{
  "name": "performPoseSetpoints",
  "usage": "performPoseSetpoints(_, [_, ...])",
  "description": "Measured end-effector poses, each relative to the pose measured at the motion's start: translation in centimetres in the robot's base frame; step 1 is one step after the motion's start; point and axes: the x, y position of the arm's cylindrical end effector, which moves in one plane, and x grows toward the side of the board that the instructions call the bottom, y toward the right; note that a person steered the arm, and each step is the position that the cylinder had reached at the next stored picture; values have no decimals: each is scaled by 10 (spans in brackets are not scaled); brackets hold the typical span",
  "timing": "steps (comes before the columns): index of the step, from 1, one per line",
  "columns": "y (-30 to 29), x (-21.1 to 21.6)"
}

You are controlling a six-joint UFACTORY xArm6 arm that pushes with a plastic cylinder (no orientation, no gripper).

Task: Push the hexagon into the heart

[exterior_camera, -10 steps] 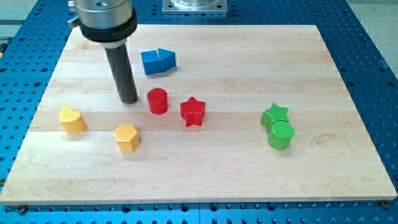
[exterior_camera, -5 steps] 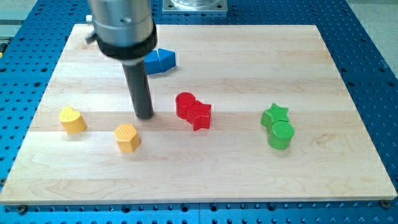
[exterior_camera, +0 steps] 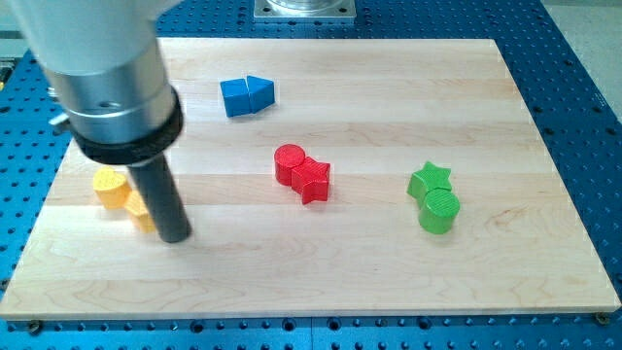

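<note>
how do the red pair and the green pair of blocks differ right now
Colour: the red cylinder and red star are red; the green star and green cylinder are green.
Place: the red pair sits near the board's middle, the green pair toward the view's right.
Order: the red cylinder is at the view's upper left of its star; the green cylinder is below its star.
Shared: each pair is a star touching a cylinder.

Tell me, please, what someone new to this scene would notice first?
The big arm with its dark rod dominates the view's left; my tip sits right beside two yellow blocks, partly hidden behind the rod and apparently touching. Mid-board, a red cylinder and red star are pressed together. At the view's right, a green star adjoins a green cylinder.
</note>
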Motion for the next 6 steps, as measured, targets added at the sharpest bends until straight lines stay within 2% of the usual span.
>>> performPoseSetpoints(6, [-22,-9])
